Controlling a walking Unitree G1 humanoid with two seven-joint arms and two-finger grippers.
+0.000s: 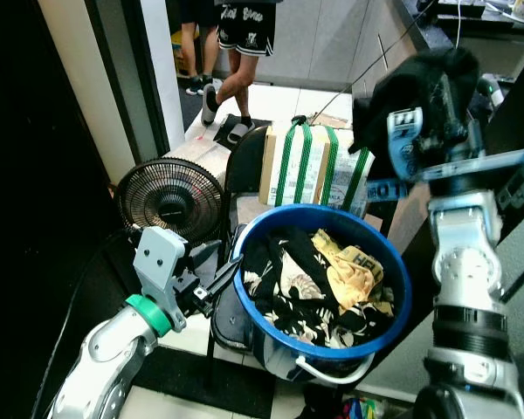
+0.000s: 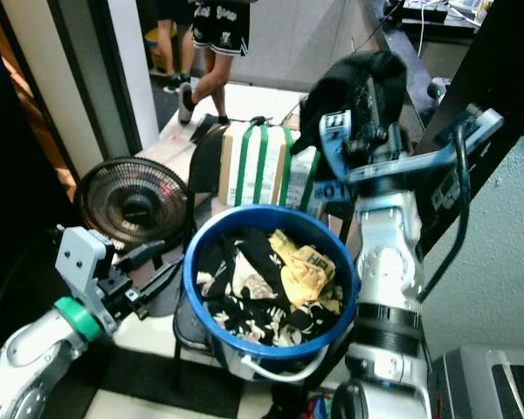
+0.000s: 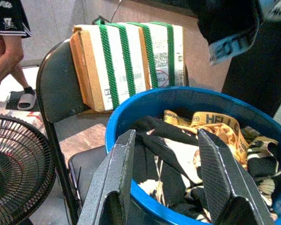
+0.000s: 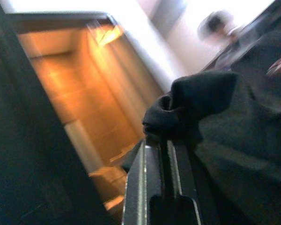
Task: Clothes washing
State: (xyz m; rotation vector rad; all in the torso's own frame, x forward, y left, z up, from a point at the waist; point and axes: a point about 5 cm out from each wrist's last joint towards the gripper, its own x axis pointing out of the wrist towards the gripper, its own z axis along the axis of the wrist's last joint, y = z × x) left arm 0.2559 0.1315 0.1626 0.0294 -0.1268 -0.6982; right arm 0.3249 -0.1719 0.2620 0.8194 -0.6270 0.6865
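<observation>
A blue tub [image 1: 393, 288] full of clothes [image 1: 319, 284] sits on a black chair [image 1: 244, 166] in front of the robot; most of the clothes are black with pale flower print, and a yellow garment [image 1: 354, 271] lies on top toward the right side. The left gripper [image 1: 220, 278] reaches in low from the left, its fingers [image 3: 114, 173] spread open and just outside the left rim of the tub, one fingertip at the rim and neither finger over the clothes, holding nothing. The right gripper [image 2: 360, 105] is raised high above and behind the tub's right side, its fingers clamped on a black garment [image 1: 424, 83] that bunches over them and hangs well clear of the tub; the right wrist view is blurred, with dark cloth [image 4: 210, 112] gathered at the fingertips. Behind the tub stands a cardboard box [image 1: 310, 166] bound with green straps. A black fan [image 1: 170, 202] stands on the floor just left of the chair. Farther back, a person's legs [image 1: 231, 83] in black shorts and slippers stand on the tiled floor [image 1: 271, 100].
</observation>
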